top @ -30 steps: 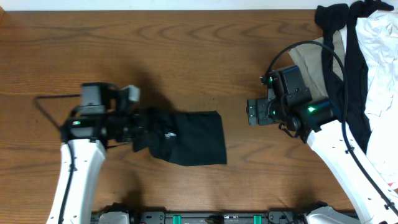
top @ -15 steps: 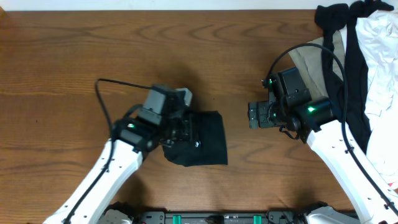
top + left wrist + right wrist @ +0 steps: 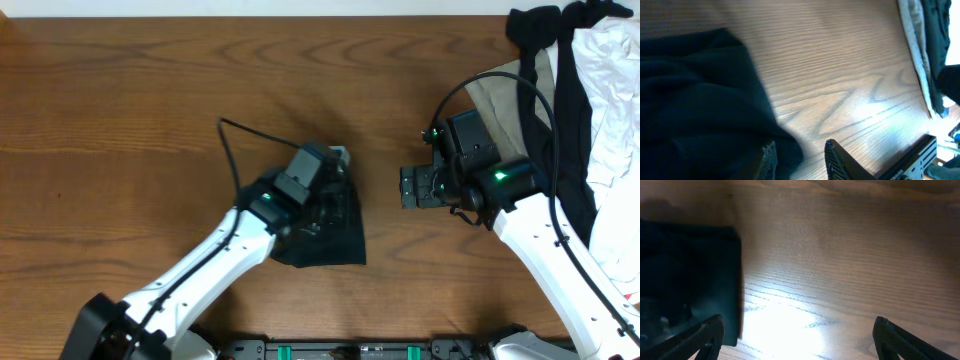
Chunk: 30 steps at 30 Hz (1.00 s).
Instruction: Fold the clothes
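Observation:
The clothes, a black T-shirt [image 3: 338, 240], lie folded into a small bundle near the table's front middle. My left gripper [image 3: 338, 192] hangs low over the bundle's far right part, hiding much of it. In the left wrist view the left gripper [image 3: 800, 147] is open: one finger [image 3: 769, 159] rests over the T-shirt's [image 3: 690, 90] edge and the other is over bare wood, with nothing pinched between them. My right gripper [image 3: 408, 187] stands wide open just right of the bundle. The right wrist view shows the right gripper [image 3: 798, 325] over bare wood with the T-shirt [image 3: 690, 265] at its left.
A heap of other garments fills the back right corner: a white one [image 3: 612, 70], a beige one [image 3: 500, 95] and a dark one [image 3: 562, 90]. The right arm's cable [image 3: 480, 80] loops above it. The wooden table [image 3: 150, 80] stretches left and back.
My left arm has swung right, carrying the shirt's left part over onto its right part, so the bundle is narrower. Its jaws have parted and let the fabric go. The right arm stayed put.

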### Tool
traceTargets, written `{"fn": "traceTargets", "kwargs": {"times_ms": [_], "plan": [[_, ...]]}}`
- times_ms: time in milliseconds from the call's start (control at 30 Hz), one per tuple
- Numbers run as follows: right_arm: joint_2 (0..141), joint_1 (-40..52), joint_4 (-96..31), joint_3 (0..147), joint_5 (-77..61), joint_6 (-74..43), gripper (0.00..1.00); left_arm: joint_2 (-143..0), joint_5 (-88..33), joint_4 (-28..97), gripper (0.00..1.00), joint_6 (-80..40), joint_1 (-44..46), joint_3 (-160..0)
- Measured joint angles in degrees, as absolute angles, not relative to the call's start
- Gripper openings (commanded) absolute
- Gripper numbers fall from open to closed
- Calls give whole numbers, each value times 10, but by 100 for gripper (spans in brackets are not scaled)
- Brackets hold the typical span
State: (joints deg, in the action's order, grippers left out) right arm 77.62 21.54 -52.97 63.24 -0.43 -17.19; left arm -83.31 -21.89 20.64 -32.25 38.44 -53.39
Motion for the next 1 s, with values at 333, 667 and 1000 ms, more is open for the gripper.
{"fn": "traceTargets", "kwargs": {"times_ms": [333, 667, 1000], "plan": [[776, 215, -533, 632, -4, -174, 93, -836, -219, 194, 37, -316, 399, -534], [776, 216, -509, 632, -62, -123, 95, -630, -173, 282, 44, -258, 271, -544], [800, 329, -471, 632, -120, -20, 99, -521, -89, 508, 47, -251, 69, -554]]}}
